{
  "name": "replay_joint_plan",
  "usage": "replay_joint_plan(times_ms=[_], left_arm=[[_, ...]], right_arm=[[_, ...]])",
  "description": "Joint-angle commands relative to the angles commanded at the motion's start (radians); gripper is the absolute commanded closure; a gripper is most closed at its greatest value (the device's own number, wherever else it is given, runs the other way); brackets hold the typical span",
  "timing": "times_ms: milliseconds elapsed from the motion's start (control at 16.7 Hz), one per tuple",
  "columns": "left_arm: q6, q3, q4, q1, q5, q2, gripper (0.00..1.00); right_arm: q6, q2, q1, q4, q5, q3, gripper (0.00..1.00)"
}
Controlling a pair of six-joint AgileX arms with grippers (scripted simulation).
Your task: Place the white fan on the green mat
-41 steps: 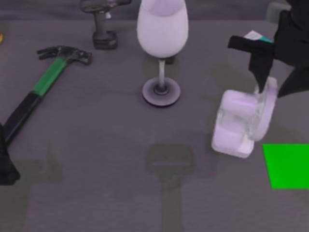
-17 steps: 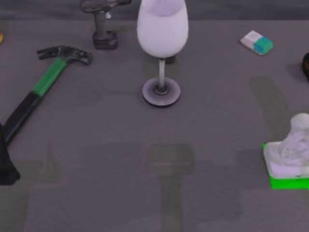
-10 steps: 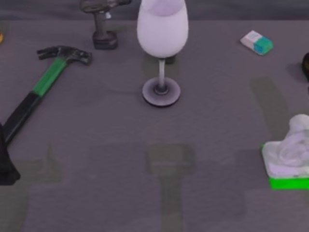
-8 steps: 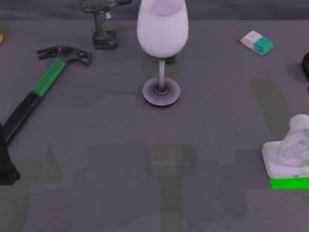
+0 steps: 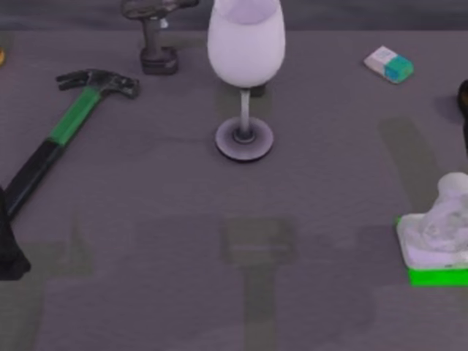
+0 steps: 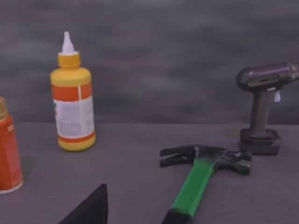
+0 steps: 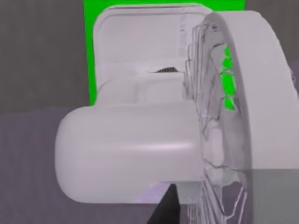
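Since 2.5 s ago: white fan (image 5: 439,234) moved from bare table (image 5: 146,241) onto green mat (image 5: 437,276) at right edge; your right arm gone from top view. Fan upright, base covering most of mat (green strip shows along near edge). Right gripper: wrist view fills with fan (image 7: 154,135) over mat (image 7: 91,56); jaw state cannot tell. Left gripper parked at left edge, jaws likewise indeterminate. Hammer (image 5: 66,131), wine glass (image 5: 246,66) well apart from fan.
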Motion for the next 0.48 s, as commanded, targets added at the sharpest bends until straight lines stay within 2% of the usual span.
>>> replay_joint_plan(times_ms=[120, 480], left_arm=[[0.0, 0.0, 0.0, 0.0, 0.0, 0.0, 0.0], [0.0, 0.0, 0.0, 0.0, 0.0, 0.0, 0.0]], right_arm=[[0.0, 0.0, 0.0, 0.0, 0.0, 0.0, 0.02], [0.0, 0.0, 0.0, 0.0, 0.0, 0.0, 0.0]])
